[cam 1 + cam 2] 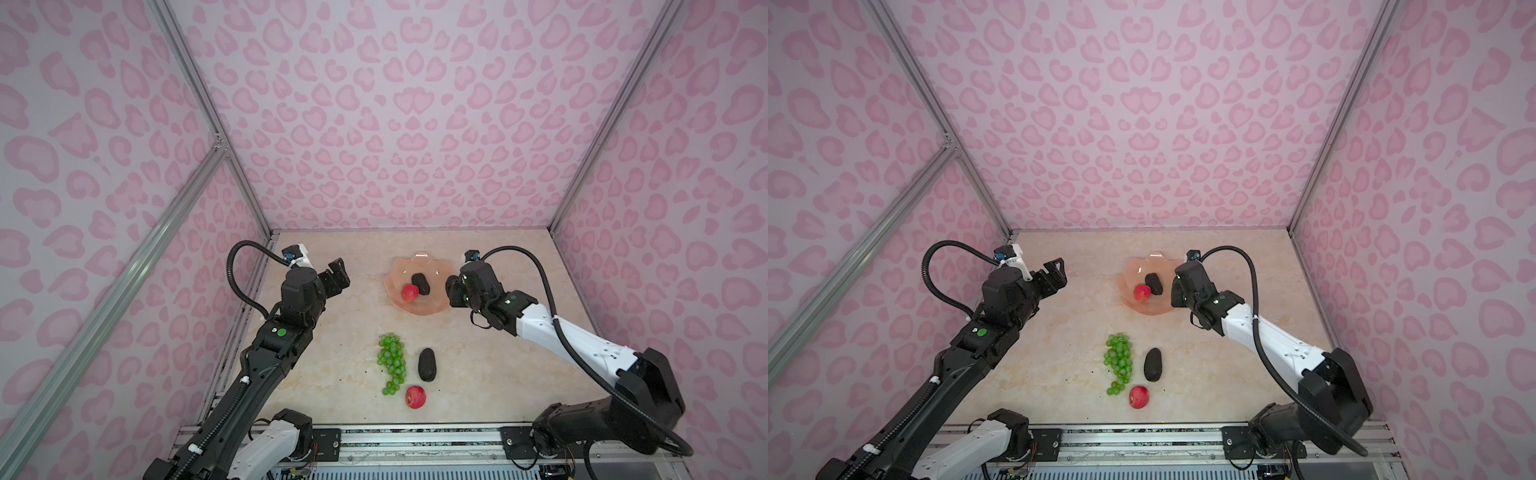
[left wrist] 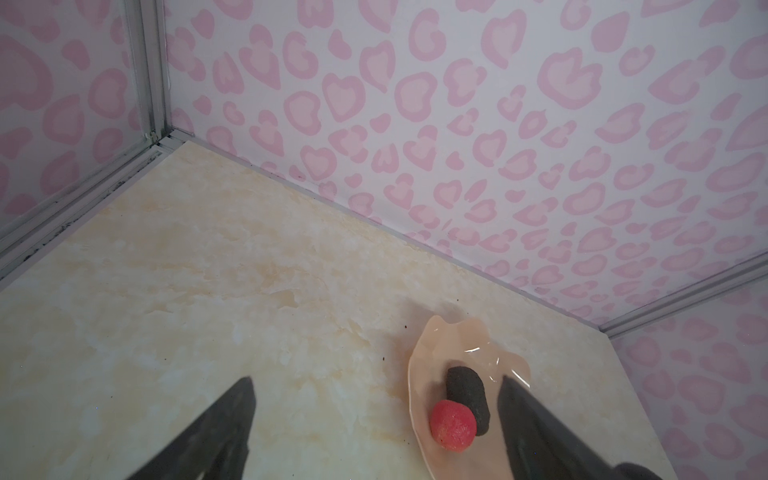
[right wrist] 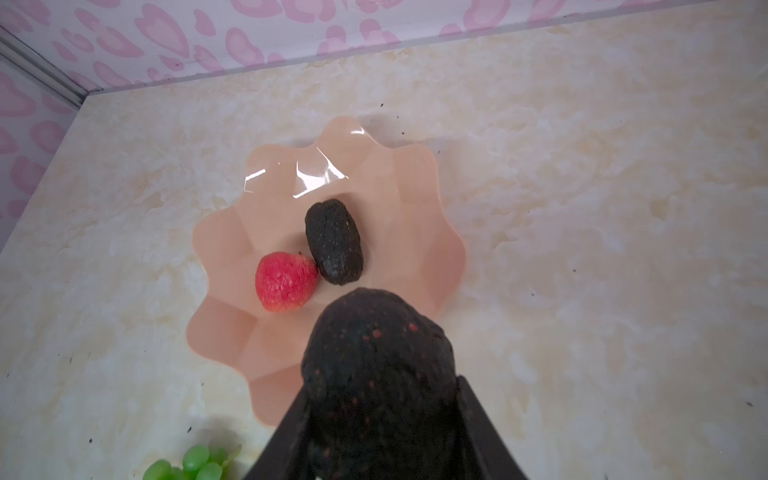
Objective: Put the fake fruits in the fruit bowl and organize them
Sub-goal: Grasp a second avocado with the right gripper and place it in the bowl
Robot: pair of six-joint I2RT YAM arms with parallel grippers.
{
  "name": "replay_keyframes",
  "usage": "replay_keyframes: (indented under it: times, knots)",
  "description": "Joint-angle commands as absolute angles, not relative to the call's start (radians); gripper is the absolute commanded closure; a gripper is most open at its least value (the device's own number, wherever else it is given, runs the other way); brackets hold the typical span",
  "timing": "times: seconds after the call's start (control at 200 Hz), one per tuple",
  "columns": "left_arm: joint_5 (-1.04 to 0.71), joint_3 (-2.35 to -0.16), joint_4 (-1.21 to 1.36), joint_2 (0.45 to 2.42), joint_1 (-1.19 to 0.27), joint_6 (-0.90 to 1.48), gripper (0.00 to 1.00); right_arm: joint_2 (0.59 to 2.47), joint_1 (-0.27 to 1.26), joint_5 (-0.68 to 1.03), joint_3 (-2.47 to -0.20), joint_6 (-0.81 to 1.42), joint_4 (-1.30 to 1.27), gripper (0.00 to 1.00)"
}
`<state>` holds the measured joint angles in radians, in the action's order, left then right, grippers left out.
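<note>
Red fruit [image 1: 415,397] sits by the counter's [image 1: 498,374] front edge, grapes [image 1: 391,363] and an avocado [image 1: 427,364] just behind. Farther back, the fruit bowl [image 1: 397,272] holds another avocado [image 1: 421,283] touching a second red fruit [image 1: 410,292]. Right gripper [image 1: 452,291] clamps a third avocado [image 3: 376,374] above its rim; left gripper [image 1: 340,275] hovers, jaws apart.

Left hand [image 1: 338,275] gapes wide; right hand [image 3: 380,395] apparently pinches an avocado [image 3: 374,349].

A lab robot test cell: pink heart-print wall panels [image 1: 415,104] on aluminium profiles [image 1: 219,144] enclose a marble-look tabletop [image 1: 498,374]; a robot arm [image 1: 266,365] stands at each end of the metal rail [image 1: 415,436] along the frame's bottom.
</note>
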<state>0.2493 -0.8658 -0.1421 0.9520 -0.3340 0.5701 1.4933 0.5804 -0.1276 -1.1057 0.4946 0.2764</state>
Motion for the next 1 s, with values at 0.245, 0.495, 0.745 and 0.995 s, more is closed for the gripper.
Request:
replay_keyframes:
  times: [0.245,0.495,0.745,0.995]
  knots:
    - [0.164,-0.791,-0.242,0.840,-0.331,0.530,0.08,1.871,0.542,-0.049,-1.332,0.507,0.195,0.74]
    - [0.099,-0.759,-0.278,0.817,-0.332,0.539,0.08,1.970,0.531,-0.064,-1.358,0.560,0.173,0.66]
    - [-0.002,-0.752,-0.271,0.874,-0.333,0.566,0.08,1.949,0.524,-0.060,-1.360,0.570,0.162,0.41]
    - [-0.061,-0.778,-0.265,0.975,-0.435,0.575,0.10,1.803,0.504,-0.074,-1.331,0.529,0.168,0.30]
